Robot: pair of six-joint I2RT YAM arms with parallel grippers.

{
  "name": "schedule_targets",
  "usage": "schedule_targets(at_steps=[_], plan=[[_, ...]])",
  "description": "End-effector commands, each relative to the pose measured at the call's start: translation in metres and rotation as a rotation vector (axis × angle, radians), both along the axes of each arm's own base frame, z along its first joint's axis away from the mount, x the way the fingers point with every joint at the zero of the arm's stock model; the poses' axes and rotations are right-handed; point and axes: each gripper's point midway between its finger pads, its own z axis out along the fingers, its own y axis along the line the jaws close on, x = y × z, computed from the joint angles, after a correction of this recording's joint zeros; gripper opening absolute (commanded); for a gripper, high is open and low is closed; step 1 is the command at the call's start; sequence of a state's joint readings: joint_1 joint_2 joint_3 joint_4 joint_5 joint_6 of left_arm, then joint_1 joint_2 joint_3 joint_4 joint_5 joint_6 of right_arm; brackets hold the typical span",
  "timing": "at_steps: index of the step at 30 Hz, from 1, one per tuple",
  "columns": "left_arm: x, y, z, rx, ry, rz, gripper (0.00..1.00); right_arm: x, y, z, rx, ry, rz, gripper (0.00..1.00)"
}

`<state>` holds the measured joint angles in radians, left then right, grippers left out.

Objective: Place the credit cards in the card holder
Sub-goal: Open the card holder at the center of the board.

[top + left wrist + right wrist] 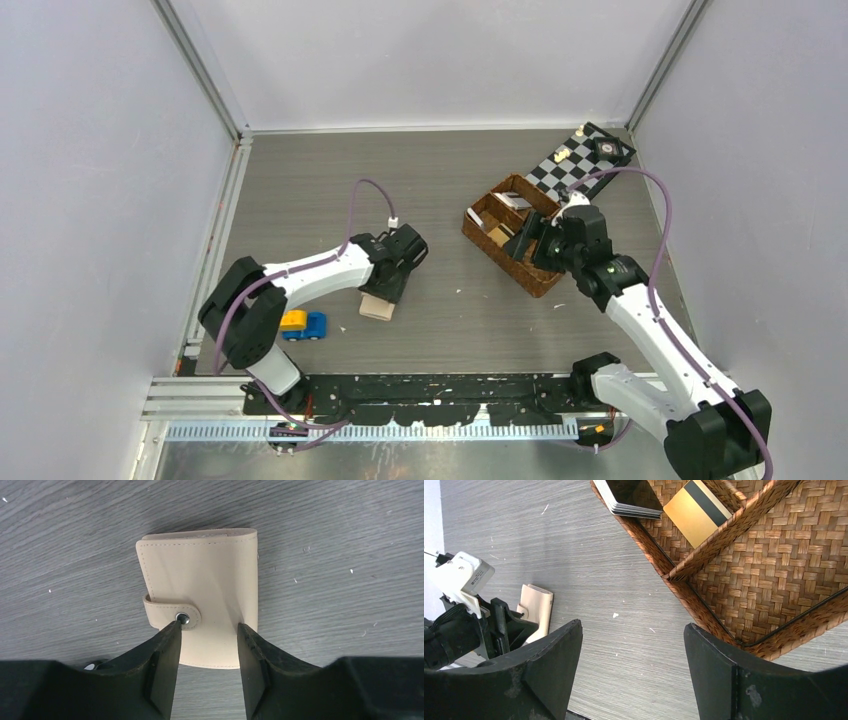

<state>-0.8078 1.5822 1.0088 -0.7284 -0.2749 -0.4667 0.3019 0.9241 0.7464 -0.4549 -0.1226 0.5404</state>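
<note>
**Overhead and wrist views.** The beige-pink folding card holder (200, 575) lies closed and flat on the grey wood-grain worktop (325, 555). Its strap (160, 607) is fastened by a silver snap stud (182, 618).

The left tool (208, 626) hangs over the holder's far edge with its two black fingers partly apart. One tip is beside the stud and the other over the bare face. Nothing is clamped between them, and whether the tips touch the face cannot be told.

The brown woven divided basket (644, 542) stands well apart from the holder, to its right in the overhead view. At one end of the basket lies a stack of black credit cards (629, 495). Just beside it is a gold-tan credit card (696, 512) with a dark magnetic stripe. No lettering on either can be read.

The right tool (633, 627) hovers over the basket's rim, with its fingers spread wide and holding nothing.

A white block (459, 575) on the left wrist carries a small grey label whose print is too small to read. A black-and-white chequered board (580, 160) lies beyond the basket. A yellow-and-blue toy truck (303, 324) sits near the holder.
</note>
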Motion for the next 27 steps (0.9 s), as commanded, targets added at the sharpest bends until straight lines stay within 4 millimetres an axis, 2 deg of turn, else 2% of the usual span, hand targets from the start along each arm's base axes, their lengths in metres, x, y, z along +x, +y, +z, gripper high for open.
schedule_targets(at_steps=[1, 8, 10, 16, 27], plan=[[0.022, -0.010, 0.010, -0.011, -0.087, -0.001, 0.47, 0.010, 0.007, 0.020, 0.001, -0.052, -0.004, 0.79], [0.026, -0.012, 0.016, -0.030, -0.114, 0.004, 0.45, 0.013, 0.012, 0.014, -0.026, -0.039, 0.010, 0.78], [0.026, -0.010, 0.017, -0.025, -0.116, 0.006, 0.42, 0.013, 0.012, 0.014, -0.031, -0.038, 0.011, 0.78], [0.027, -0.016, 0.027, -0.070, -0.133, 0.016, 0.45, 0.013, 0.010, 0.011, -0.049, -0.032, 0.003, 0.78], [0.027, -0.003, 0.025, -0.051, -0.123, 0.071, 0.46, 0.013, 0.008, 0.006, -0.063, -0.017, -0.001, 0.78]])
